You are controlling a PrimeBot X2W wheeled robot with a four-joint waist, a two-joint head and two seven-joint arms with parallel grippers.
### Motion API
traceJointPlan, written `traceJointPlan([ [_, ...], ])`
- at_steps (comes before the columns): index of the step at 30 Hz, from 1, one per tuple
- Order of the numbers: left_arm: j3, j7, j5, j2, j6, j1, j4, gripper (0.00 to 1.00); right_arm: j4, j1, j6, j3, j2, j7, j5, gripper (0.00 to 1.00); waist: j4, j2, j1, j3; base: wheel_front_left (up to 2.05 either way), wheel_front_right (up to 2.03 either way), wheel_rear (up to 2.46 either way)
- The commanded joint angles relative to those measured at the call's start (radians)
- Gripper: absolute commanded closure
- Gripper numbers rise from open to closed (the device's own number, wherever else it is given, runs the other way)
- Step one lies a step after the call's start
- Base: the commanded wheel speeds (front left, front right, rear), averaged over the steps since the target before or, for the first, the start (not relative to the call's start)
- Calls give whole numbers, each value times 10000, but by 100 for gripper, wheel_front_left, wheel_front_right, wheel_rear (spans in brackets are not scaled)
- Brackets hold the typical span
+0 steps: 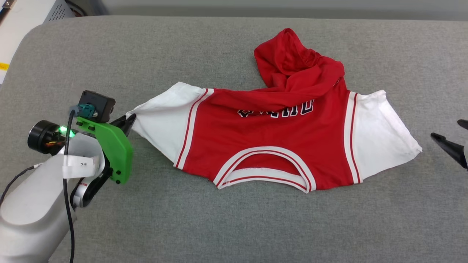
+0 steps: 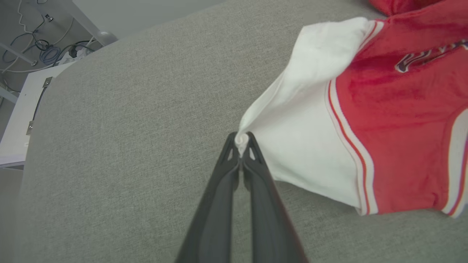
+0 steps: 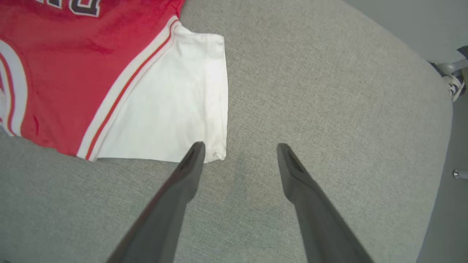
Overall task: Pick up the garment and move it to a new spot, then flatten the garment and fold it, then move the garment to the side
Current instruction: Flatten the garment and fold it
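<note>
**A:** What has each claw got?

**B:** The left gripper is pinched tight on the tip of the white sleeve, mid-frame in the left wrist view. The right gripper stands wide and holds nothing, with one finger just beside the other sleeve at its corner.

**A:** How far along is the job?

**B:** The garment lies across the centre of the head view on the grey padded surface, with the collar toward the bottom edge. Flattening looks half done. The sleeves are spread, but the red body is heaped at upper centre and covers part of the lettering. Folding and the move aside are not yet done.

**A:** Anything in the way?

**B:** Apparently only that heap. A white cabinet and cables sit well apart, at the left wrist view's upper left.
</note>
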Motion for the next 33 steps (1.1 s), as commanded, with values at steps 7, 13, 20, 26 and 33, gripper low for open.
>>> traceJointPlan([
  [7, -113, -57, 447, -257, 258, -499, -469, 100, 1412, -1393, -6, 1541, 397, 431, 226, 0, 371, 0, 0, 824, 0, 0, 0],
  [13, -202, -105, 631, -428, 344, -735, -650, 100, 2501, -1911, -6, 2710, 703, 206, 372, 0, 577, 0, 0, 1208, 0, 0, 0],
  [20, -249, -197, 658, -457, 389, -714, -742, 100, 3254, -1874, -6, 4118, 779, 14, 900, 0, 592, 0, 0, 1309, 0, 0, 0],
  [26, -208, -293, 497, -367, 396, -503, -750, 100, 3344, -2330, -6, 4757, 759, -886, 1273, 100, 432, 0, 0, 1087, 0, 0, 0],
  [33, -50, -644, 34, -284, 260, 10, -1014, 100, 3250, -2687, -6, 4877, 581, -2440, 1577, 100, 351, 0, 0, 215, 0, 0, 0],
])
